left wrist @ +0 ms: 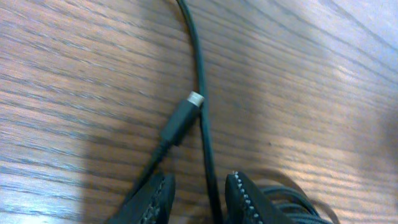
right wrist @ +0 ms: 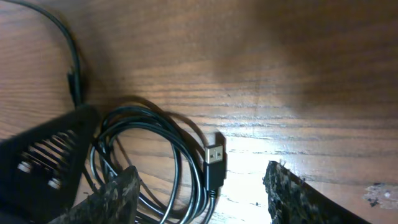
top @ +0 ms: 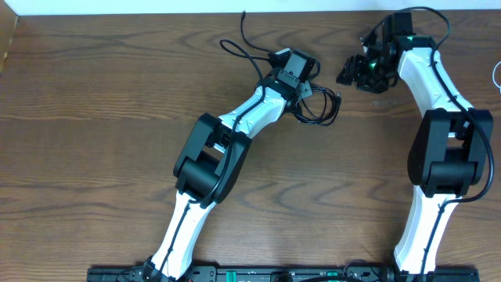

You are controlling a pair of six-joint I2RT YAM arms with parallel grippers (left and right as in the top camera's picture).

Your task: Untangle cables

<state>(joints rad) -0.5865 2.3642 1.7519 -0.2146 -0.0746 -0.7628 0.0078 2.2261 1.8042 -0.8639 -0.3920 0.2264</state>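
On the wooden table [top: 94, 117], one loose coil of black cable [top: 319, 106] is laid in several overlapping loops. From the coil, one black strand [top: 244, 31] is led away toward the table's far edge. Two plugs are counted. One flat USB plug [right wrist: 214, 160] with a metal end is seen just beside the coil's loops. One smaller plug [left wrist: 183, 118] with a silver tip is seen on a strand leading off from the coil, touching a second black strand [left wrist: 200, 81] that is run alongside it.

The left gripper [left wrist: 200, 190] is set at the coil's edge. Its two fingers are held apart, with that second strand passed between them and a gap left on each side. The right gripper [right wrist: 202, 186] is held over the coil, on the side away from the left gripper. Its two fingers are spread wide, with the USB plug between them and nothing clamped.
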